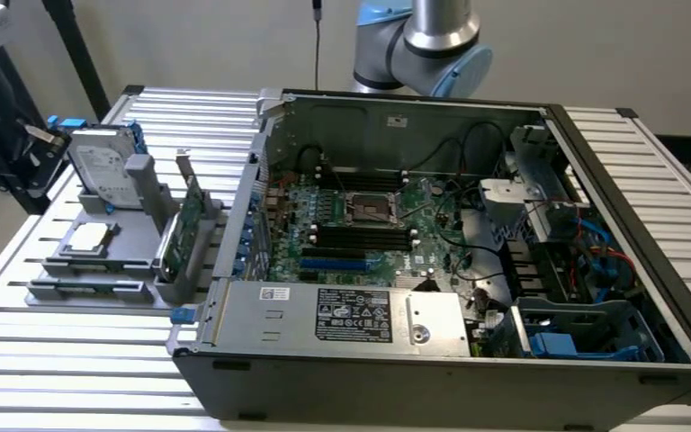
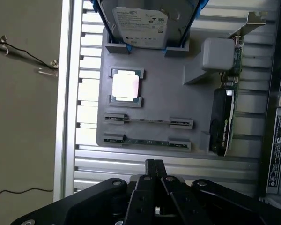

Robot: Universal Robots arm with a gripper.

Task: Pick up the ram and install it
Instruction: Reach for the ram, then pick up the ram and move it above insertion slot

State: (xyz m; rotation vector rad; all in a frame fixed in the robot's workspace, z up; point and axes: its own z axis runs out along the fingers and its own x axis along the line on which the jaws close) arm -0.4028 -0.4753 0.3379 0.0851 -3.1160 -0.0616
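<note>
The gripper (image 2: 154,165) has its two fingers pressed together, and nothing is clamped between them. In the wrist view it hangs above the slatted metal table (image 2: 84,101), just beside the near edge of a grey holder (image 2: 178,101).

The ram (image 2: 147,140) stands on its long edge in two small clips of this holder, in the row nearest to the gripper, and the gripper does not touch it. A second thin stick (image 2: 147,121) stands in the next row, parallel to the ram. Beyond it a square processor (image 2: 125,86) lies flat in a recess, and further away a silver hard drive (image 2: 140,21) with blue rails leans in its own slot. A larger green expansion card (image 2: 227,117) with a metal bracket stands at the side of the holder that faces the computer.

In the exterior view the holder is at the left of the frame, and the open computer case (image 1: 442,396) fills the centre and the right. Inside it the green motherboard (image 1: 435,216) lies flat, with long black slots (image 1: 363,238) near the processor socket. The robot arm (image 1: 435,40) appears at the top centre.
</note>
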